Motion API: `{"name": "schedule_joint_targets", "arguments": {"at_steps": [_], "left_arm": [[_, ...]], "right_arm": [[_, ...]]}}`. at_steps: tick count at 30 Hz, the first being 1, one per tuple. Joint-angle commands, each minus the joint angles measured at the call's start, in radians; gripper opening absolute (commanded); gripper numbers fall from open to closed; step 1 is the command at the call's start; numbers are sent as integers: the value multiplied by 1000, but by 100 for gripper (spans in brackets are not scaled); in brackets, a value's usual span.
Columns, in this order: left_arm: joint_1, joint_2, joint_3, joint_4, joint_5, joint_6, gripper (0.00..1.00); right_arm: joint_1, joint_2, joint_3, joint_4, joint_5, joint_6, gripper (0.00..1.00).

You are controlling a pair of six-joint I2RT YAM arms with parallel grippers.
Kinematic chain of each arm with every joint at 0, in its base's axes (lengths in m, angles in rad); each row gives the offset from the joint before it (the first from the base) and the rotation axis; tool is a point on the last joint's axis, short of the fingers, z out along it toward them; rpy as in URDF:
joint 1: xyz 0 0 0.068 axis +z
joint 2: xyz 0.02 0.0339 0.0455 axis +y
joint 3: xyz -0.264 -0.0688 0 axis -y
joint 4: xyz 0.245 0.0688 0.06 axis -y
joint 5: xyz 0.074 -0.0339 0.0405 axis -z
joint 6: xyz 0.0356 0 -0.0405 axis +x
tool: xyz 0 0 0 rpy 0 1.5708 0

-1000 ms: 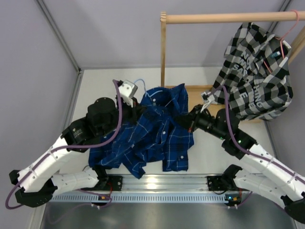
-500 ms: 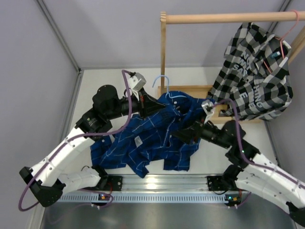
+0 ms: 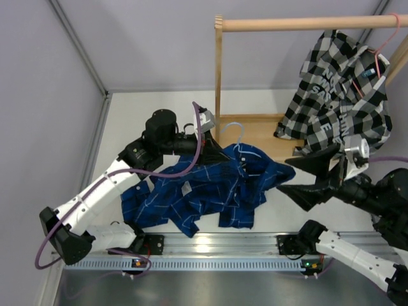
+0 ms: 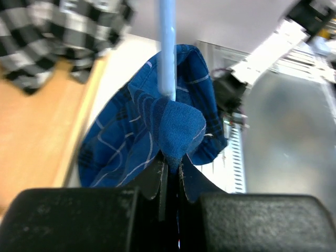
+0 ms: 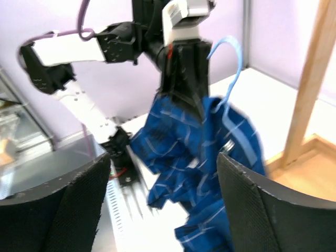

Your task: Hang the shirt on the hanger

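The royal-blue plaid shirt point(image 3: 210, 188) hangs from its collar end and trails onto the table. My left gripper point(image 3: 220, 152) is shut on a fold of the shirt point(image 4: 176, 128). The light-blue hanger point(image 4: 167, 47) wire rises out of that fold. Its hook point(image 3: 237, 131) shows just above the shirt, beside the rack post. My right gripper point(image 3: 305, 176) stands open to the right of the shirt, apart from it, with nothing between its fingers. From the right wrist, the shirt point(image 5: 210, 147) and the hanger point(image 5: 232, 58) hang below the left gripper point(image 5: 184, 100), beyond my open right gripper point(image 5: 164, 157).
A wooden rack point(image 3: 218, 70) stands behind, its top bar point(image 3: 299, 24) carrying a black-and-white checked shirt point(image 3: 341, 102) on a pink hanger point(image 3: 382, 48). The rack's wooden base point(image 3: 261, 131) lies under the hanger hook. A metal rail point(image 3: 217, 245) runs along the near edge.
The right gripper opened, let go of the shirt and drew back to the right. The left arm carried shirt and hanger rightward, toward the rack post.
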Motion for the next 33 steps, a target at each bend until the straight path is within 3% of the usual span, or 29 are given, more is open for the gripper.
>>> {"name": "schedule_joint_targets", "arguments": {"at_steps": [1,4,7,12,14,16,18,22,25,27,28,29,33], "left_arm": [[-12,-1,27,61,229,-7,0],[-47,3,27,61,351,-6,0],[-67,3,16,59,419,4,0],[-84,-3,-7,61,413,16,0],[-84,5,-8,61,410,19,0],[-84,5,-7,61,407,19,0],[-84,3,-7,61,412,22,0],[-83,-13,1,61,355,25,0],[-83,-50,12,39,265,51,9],[-83,-72,21,28,211,62,40],[-83,-102,27,22,108,59,64],[-83,-118,32,18,37,56,97],[-83,-233,23,-13,-457,25,98]], "right_arm": [[9,185,91,-83,50,-118,77],[9,297,153,-54,-97,-179,71],[9,374,190,-36,-144,-194,65],[9,406,162,72,-269,-170,61],[9,405,136,134,-320,-156,54],[9,408,121,158,-345,-153,38],[11,411,113,184,-360,-148,30],[11,425,87,218,-408,-141,0],[9,410,75,230,-380,-147,0],[9,396,72,236,-359,-148,0],[11,380,73,238,-324,-150,0],[11,371,73,236,-300,-148,0],[9,330,70,233,-150,-156,0]]}}
